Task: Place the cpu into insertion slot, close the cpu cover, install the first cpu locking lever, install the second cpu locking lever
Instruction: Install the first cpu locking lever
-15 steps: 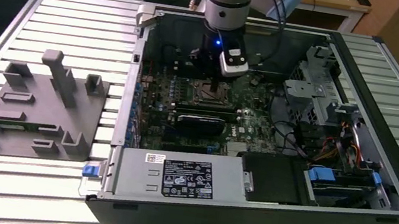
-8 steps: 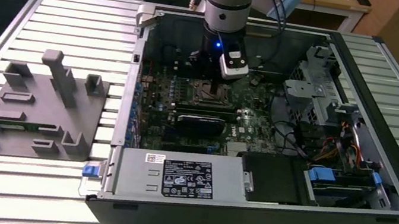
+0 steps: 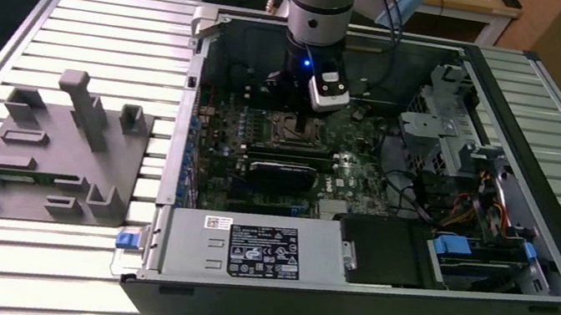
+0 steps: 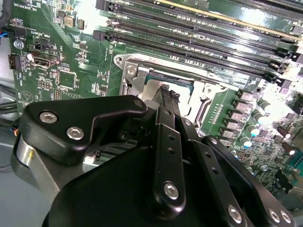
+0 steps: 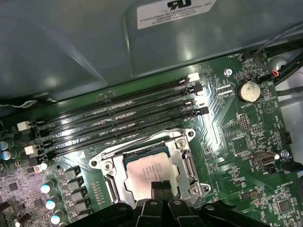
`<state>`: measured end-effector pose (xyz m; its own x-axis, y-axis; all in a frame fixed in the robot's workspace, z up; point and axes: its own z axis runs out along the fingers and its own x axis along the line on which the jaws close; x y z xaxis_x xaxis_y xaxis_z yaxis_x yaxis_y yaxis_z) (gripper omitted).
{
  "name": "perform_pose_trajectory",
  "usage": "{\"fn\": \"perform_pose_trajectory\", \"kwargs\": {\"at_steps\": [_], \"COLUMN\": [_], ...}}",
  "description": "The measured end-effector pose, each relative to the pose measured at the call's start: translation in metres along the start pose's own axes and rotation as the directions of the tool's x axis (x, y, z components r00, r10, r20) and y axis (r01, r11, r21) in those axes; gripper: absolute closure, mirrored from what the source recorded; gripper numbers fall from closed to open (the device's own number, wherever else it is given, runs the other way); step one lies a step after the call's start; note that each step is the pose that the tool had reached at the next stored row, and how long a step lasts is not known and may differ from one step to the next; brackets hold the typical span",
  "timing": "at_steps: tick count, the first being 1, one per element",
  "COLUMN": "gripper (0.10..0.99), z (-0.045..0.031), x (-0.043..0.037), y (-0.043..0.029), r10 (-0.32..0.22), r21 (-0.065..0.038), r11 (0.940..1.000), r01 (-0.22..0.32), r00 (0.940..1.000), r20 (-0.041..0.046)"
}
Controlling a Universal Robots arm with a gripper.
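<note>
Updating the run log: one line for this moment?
pincer: at cpu, in socket | cpu cover: down | grip: none

The near edge of the cpu (image 5: pixel 150 172) is hidden behind the gripper (image 5: pixel 161 190) in the first wrist view, so contact can't be judged. In the second wrist view the socket is mostly blocked by the gripper body. The arm (image 3: pixel 318 3) gets cut off at the exterior view's top edge.
</note>
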<state>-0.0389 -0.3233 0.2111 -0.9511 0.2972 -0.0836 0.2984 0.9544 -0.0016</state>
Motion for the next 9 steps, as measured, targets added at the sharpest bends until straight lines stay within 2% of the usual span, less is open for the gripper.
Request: {"fn": "perform_pose_trajectory", "kwargs": {"at_steps": [4, 9], "gripper": [0.98, 0.98], "z": [-0.0041, -0.0145], "x": [-0.0004, -0.0012], "y": [0.0, 0.0], "r10": [0.0, 0.0], "r21": [0.0, 0.0], "r11": [1.0, 1.0], "r01": [0.0, 0.0], "r00": [1.0, 1.0], "r20": [0.0, 0.0]}}
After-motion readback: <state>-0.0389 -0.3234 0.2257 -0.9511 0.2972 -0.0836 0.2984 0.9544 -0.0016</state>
